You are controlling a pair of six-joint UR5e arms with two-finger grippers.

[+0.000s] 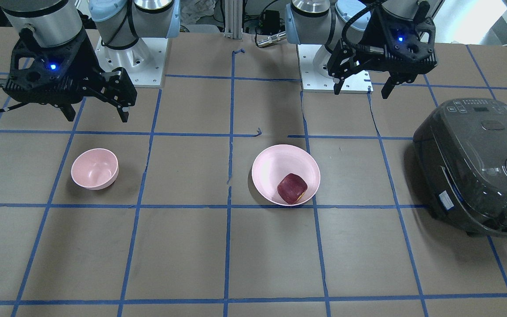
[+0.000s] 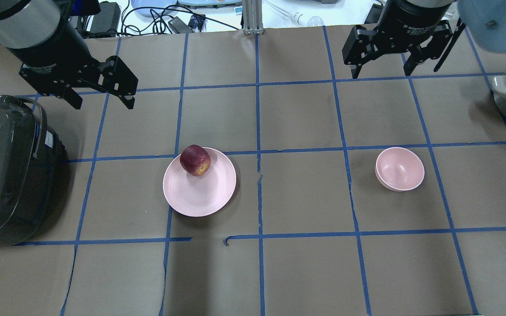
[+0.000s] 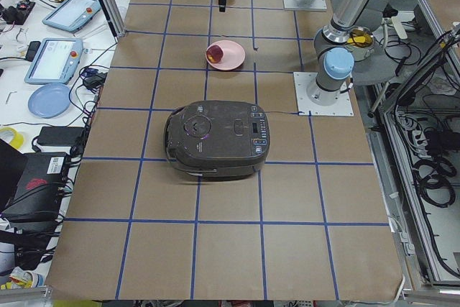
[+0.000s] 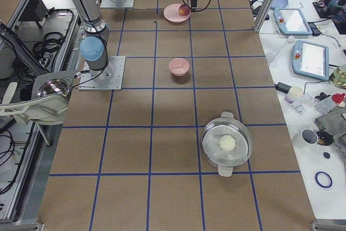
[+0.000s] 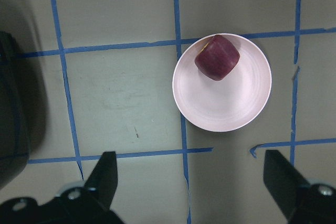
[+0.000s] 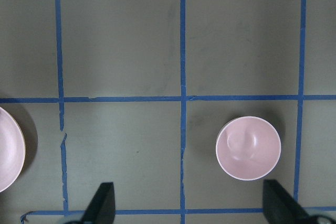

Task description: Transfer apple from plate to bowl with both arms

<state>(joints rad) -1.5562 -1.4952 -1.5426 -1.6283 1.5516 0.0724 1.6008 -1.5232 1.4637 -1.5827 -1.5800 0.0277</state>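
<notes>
The apple (image 2: 195, 160) sits on the plate (image 2: 200, 193), against the rim on the side away from the robot and toward the rice cooker (image 2: 2, 166). Nothing else is on the plate.

Handling, as judged: expect a firm, fairly light fruit with a smooth, somewhat slippery skin. Its blocky, rounded form may rock or roll on the plate's shallow slope if you nudge it off-centre. Take it from above, across the widest middle, with moderate pressure, since a hard squeeze could bruise it.

The bowl (image 2: 400, 169) stands upright and empty, well apart from the plate on the side opposite the cooker. The cooker's lid is down. A metal pot (image 4: 227, 143), further from the plate than the bowl, holds one pale round item.

The left gripper (image 2: 103, 103) hangs high, off the plate toward the cooker. Its jaws are spread wide and hold nothing. The right gripper (image 2: 381, 72) hangs high beyond the bowl side of the plate, jaws likewise apart and empty. Neither gripper touches the apple, so the pick-up is not yet begun.
</notes>
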